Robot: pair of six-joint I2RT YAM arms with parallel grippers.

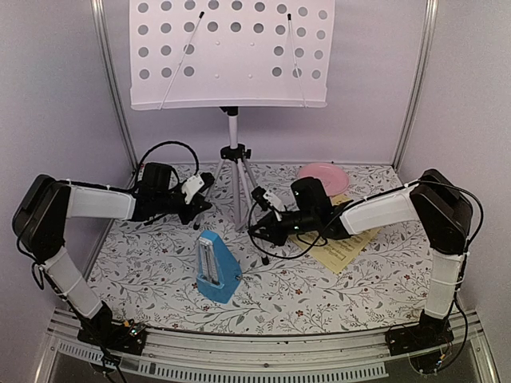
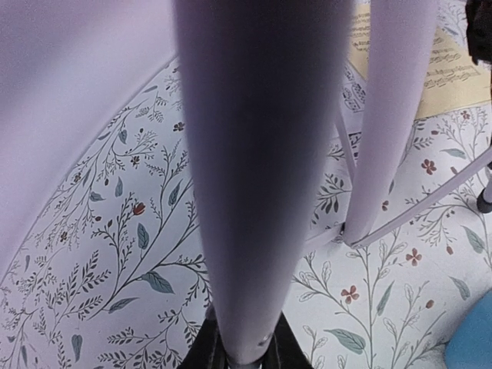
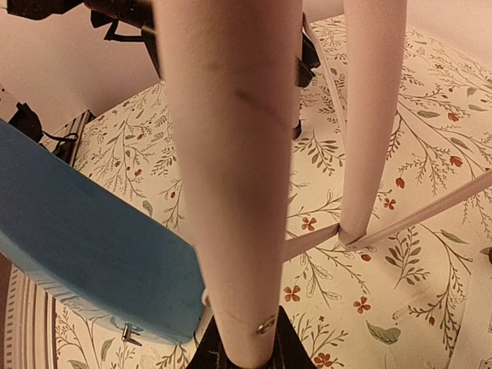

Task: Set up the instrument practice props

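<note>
The pale perforated music stand stands upright at the back on silver tripod legs. My left gripper is shut on its left leg, which fills the left wrist view. My right gripper is shut on its right leg. The blue metronome stands in front of the tripod and close beside the right gripper. The yellow sheet lies flat under the right arm. A paler printed sheet shows beside it.
A pink round plate lies at the back right. The stand's centre column and braces sit between the legs. Grey walls close in the left, back and right. The table's front rail runs along the near edge.
</note>
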